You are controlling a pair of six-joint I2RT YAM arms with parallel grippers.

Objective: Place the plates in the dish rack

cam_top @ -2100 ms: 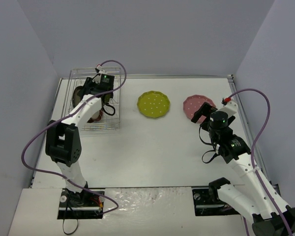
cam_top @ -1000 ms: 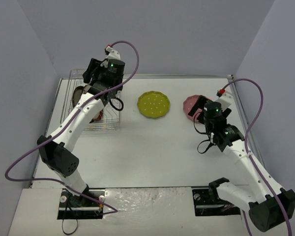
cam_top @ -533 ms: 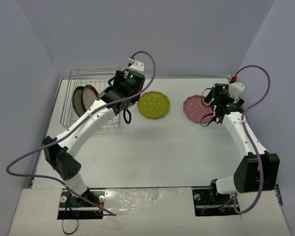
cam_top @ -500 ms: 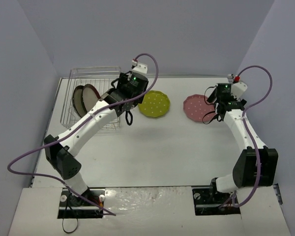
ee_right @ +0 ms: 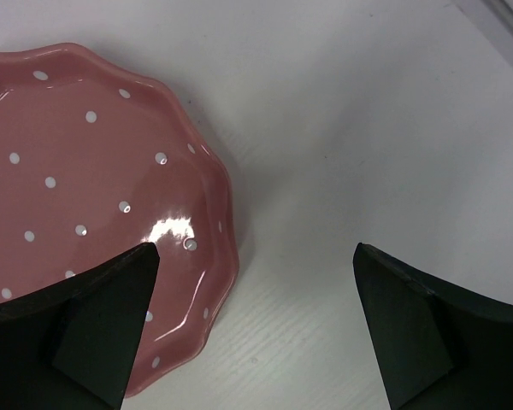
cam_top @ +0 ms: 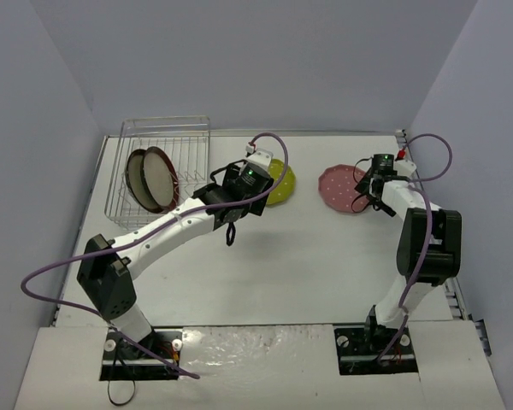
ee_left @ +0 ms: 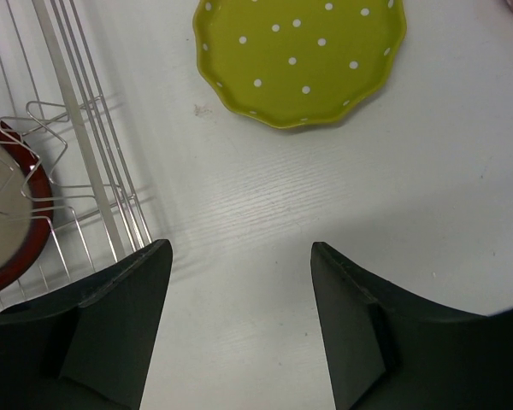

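Note:
Two large red-brown-rimmed plates [cam_top: 150,178] stand on edge in the silver wire dish rack [cam_top: 185,126] at the back left; one rim shows in the left wrist view [ee_left: 8,231]. The yellow-green dotted plate [cam_top: 282,185] lies flat right of the rack, also seen in the left wrist view [ee_left: 301,55]. My left gripper [ee_left: 241,256] is open and empty, just short of it. The pink dotted plate [cam_top: 338,188] lies flat at the back right, its right edge in the right wrist view [ee_right: 94,188]. My right gripper [ee_right: 255,256] is open, straddling that plate's right edge.
The rack's wire floor and tines [ee_left: 77,154] lie left of my left gripper. A raised table edge [cam_top: 419,188] runs along the right side, close to my right arm. Blue-grey walls enclose the table at the back and sides.

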